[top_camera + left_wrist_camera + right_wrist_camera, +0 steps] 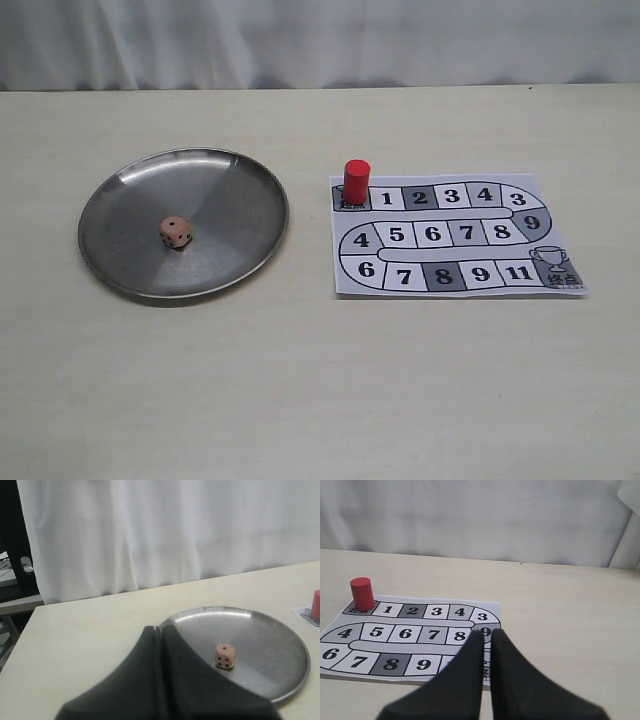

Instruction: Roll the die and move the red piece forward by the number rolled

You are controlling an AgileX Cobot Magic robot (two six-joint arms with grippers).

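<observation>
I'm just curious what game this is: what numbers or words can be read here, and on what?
"1 2 3 4 3": top row of the paper board.
"9": on the right bend.
"4 5 6 7 8": middle row.
"6 7 8 9 11": bottom row.
Grey square under the red piece and square by the trophy: characters too blurred to read.
The die: pips only, no text.
</observation>
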